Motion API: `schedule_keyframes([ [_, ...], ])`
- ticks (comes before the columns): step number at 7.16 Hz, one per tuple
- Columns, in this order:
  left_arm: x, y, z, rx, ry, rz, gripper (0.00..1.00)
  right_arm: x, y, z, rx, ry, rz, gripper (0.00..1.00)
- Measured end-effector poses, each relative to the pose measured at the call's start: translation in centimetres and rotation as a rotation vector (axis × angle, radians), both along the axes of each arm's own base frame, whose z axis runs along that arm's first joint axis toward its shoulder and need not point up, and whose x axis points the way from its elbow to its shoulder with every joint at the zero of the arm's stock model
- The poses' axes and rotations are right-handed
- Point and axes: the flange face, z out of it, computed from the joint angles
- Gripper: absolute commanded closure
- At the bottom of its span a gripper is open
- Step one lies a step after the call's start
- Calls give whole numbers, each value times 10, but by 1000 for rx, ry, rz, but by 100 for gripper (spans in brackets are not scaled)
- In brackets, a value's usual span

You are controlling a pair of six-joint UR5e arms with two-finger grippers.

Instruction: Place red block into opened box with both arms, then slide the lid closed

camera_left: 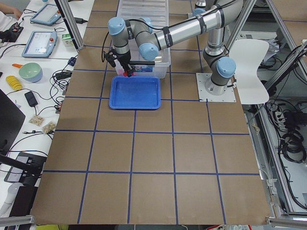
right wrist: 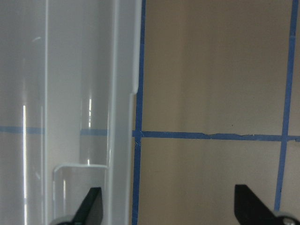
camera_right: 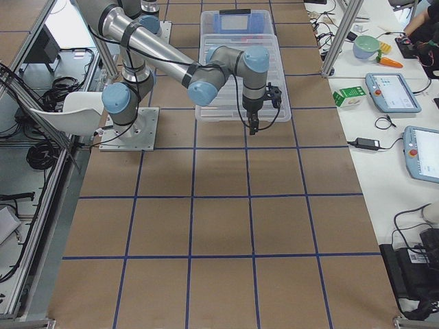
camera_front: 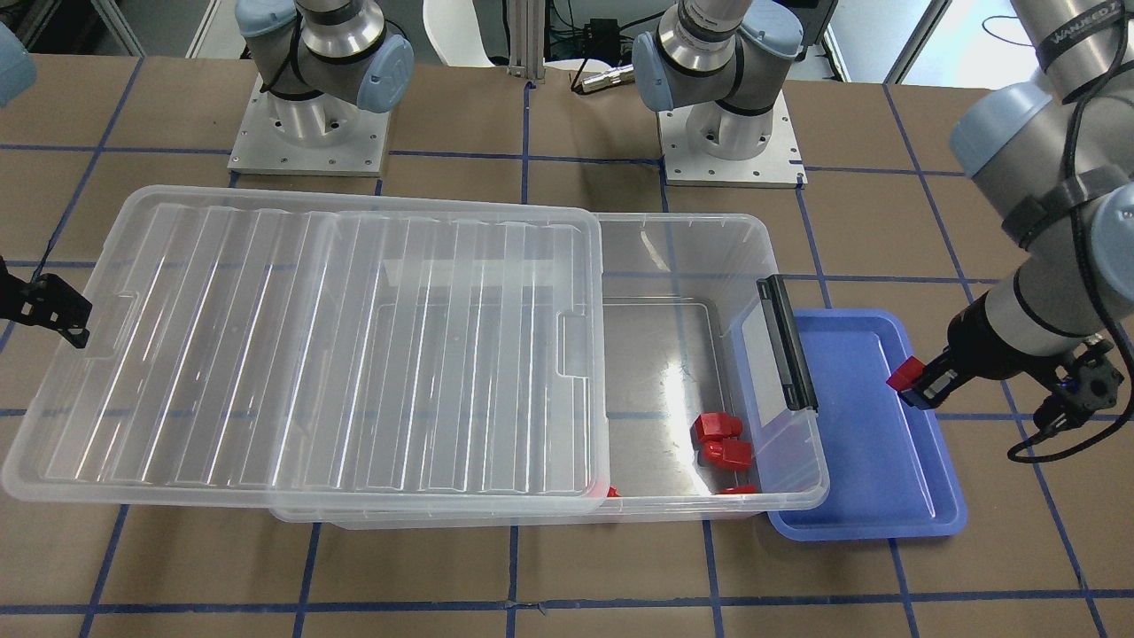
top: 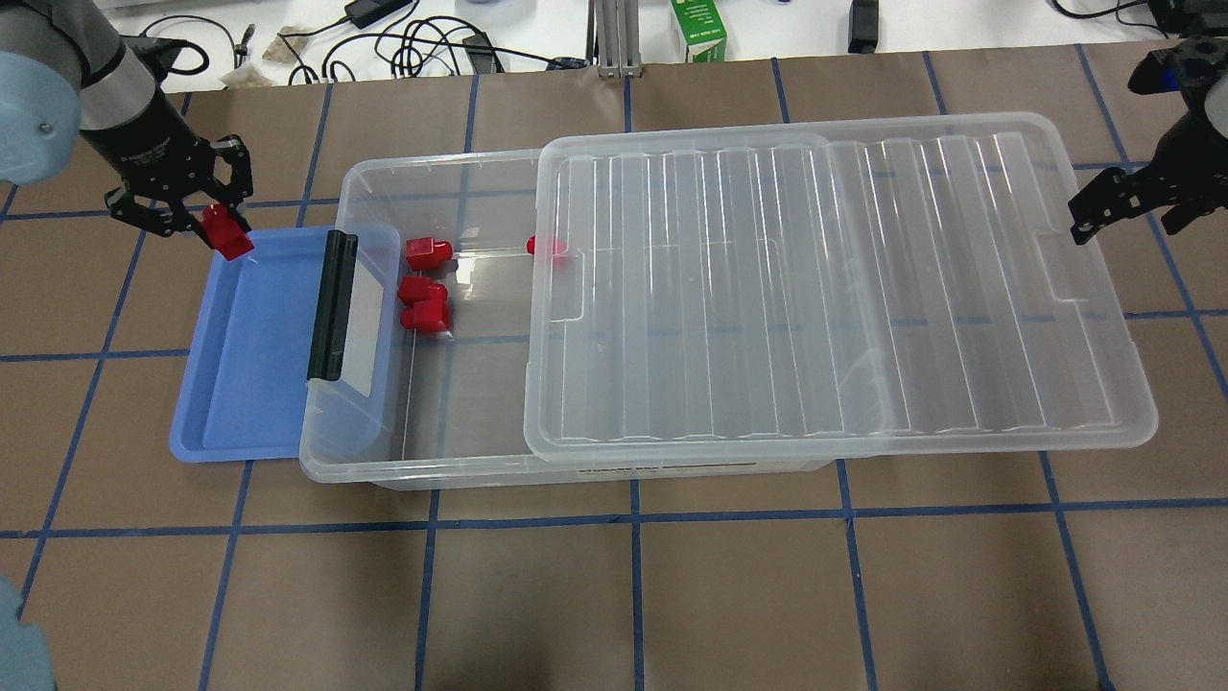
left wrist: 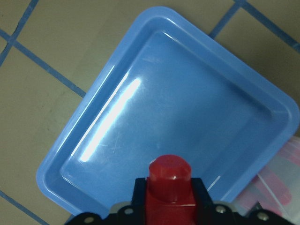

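My left gripper (top: 213, 223) is shut on a red block (top: 228, 235), held above the far corner of the blue tray (top: 245, 393). In the left wrist view the block (left wrist: 169, 185) sits between the jaws with its stud pointing away. The clear box (top: 434, 474) lies open at its left end, with several red blocks (top: 424, 288) on its floor near the black latch bar (top: 331, 305). The ribbed lid (top: 835, 288) covers the rest of the box and overhangs its right end. My right gripper (top: 1137, 213) is open just beyond the lid's far short end, its finger (right wrist: 91, 206) over the lid's rim.
The blue tray (camera_front: 873, 461) holds nothing and tucks under the box's latch end. Cables, a green carton (top: 697, 29) and other clutter lie beyond the far table edge. Both arm bases (camera_front: 310, 133) stand on the robot's side of the box.
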Motion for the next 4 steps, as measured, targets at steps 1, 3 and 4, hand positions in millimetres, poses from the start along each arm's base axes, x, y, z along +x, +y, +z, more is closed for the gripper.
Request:
schedule_keyframes([
  [1,-34,6,16,-10,11,-60,100,2,2,14,0,-2,-3,0],
  [3,-111,24,23,-14,23,-192,100,10,14,65,25,-17,-9,0],
  [4,-140,29,16,-4,26,-242,100,15,24,94,40,-22,-11,0],
])
